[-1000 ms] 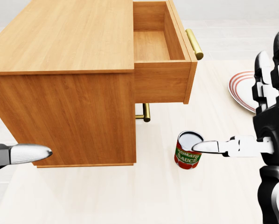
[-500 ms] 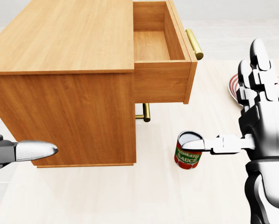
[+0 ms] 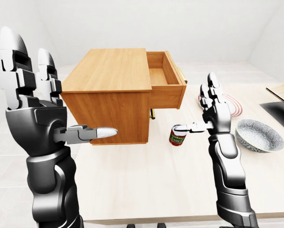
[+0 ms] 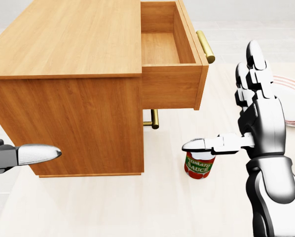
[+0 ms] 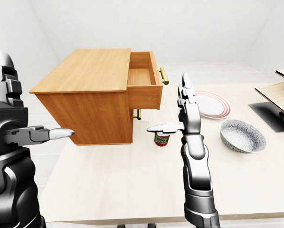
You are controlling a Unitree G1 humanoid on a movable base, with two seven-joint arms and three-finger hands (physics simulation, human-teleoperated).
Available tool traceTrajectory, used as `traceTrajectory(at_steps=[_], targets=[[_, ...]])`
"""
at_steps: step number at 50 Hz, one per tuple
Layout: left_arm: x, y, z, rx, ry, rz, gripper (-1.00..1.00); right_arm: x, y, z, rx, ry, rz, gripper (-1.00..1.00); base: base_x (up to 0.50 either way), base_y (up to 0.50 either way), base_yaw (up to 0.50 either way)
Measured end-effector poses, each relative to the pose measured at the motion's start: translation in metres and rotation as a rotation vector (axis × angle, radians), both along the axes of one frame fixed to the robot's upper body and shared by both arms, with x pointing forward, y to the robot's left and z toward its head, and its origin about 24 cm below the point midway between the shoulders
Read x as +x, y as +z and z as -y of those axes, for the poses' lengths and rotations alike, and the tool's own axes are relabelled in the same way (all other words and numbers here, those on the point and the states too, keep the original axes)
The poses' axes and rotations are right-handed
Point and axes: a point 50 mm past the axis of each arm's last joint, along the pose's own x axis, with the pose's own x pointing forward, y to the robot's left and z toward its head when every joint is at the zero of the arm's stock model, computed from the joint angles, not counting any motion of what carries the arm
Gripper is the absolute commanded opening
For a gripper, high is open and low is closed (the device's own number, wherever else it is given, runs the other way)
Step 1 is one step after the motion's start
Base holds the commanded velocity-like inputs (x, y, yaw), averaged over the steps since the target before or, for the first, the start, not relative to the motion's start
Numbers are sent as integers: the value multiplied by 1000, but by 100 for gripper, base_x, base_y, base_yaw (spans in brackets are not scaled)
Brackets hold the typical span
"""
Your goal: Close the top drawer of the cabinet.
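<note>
Oak-toned wooden cabinet [image 4: 68, 74] on pale bench [image 4: 152, 207] — top drawer [image 4: 169, 59] pulled out, brass handle [image 4: 205, 46] exposed. Right robot hand [image 4: 258, 121] fingers spread, empty, above red tomato-sauce can [image 4: 199, 164]. Best: flat palm on drawer face, push straight — clear can.

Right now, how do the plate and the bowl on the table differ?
The plate is flat and white with red rings at its rim; the bowl is deep, grey and speckled. In the right-eye view the plate lies higher, just right of the right robot hand; the bowl sits lower and further right. Both are round, look empty, and rest on the light table, right of the cabinet.
</note>
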Motion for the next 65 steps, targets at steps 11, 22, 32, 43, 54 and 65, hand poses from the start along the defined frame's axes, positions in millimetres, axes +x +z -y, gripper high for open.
traceTrajectory(at_steps=[11,22,32,43,54,65], targets=[[0,0,0,-2,6,1,100,13,-15,-3,48,24,-76,100,0,0,0],[-2,1,0,3,10,5,100,25,-27,-11,74,54,-140,100,0,0,0],[-3,1,1,4,10,10,100,33,-20,-18,70,73,-128,100,0,0,0],[-3,1,1,3,9,10,100,39,-13,-26,60,93,-113,100,0,0,0],[-4,1,1,2,9,10,100,45,-16,-34,53,112,-137,100,0,0,0],[-4,1,0,3,11,9,100,49,-20,-36,57,103,-158,100,0,0,0]])
